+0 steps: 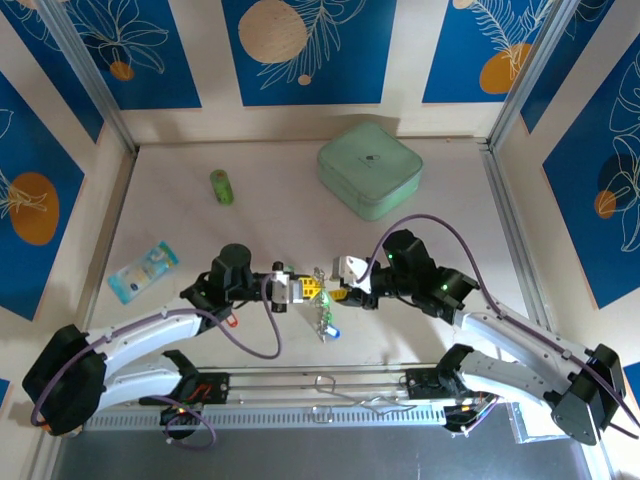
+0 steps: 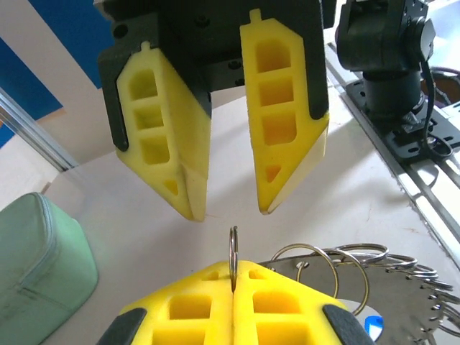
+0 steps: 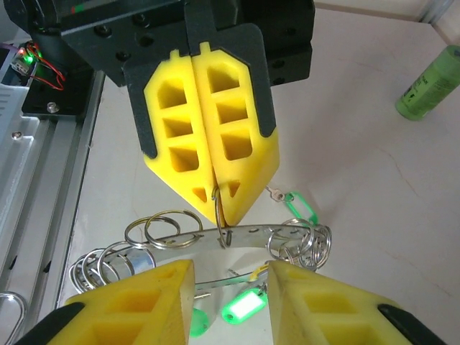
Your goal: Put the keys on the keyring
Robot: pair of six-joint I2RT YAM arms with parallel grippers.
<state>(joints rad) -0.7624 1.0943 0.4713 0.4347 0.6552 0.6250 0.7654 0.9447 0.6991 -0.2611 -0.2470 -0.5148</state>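
Observation:
The keyring (image 3: 284, 232) is a silvery band with holes and several split rings, hanging between the two grippers well above the table (image 1: 450, 230). My left gripper (image 2: 233, 267) is shut on one small split ring (image 2: 233, 248) that passes through a hole in the band. In the right wrist view that left gripper (image 3: 219, 207) points down from the top. My right gripper (image 3: 226, 272) is open, its fingers on either side just short of that ring, touching nothing. Keys with green tags (image 3: 244, 310) hang below the band, and another key (image 3: 298, 207) lies beyond it. A blue tag (image 1: 331, 333) shows under the keyring.
A pale green box (image 1: 368, 170) stands at the back of the table. A green cylinder (image 1: 221, 186) stands back left, and a blue and white packet (image 1: 143, 270) lies at the left. A metal rail (image 1: 330, 395) runs along the near edge.

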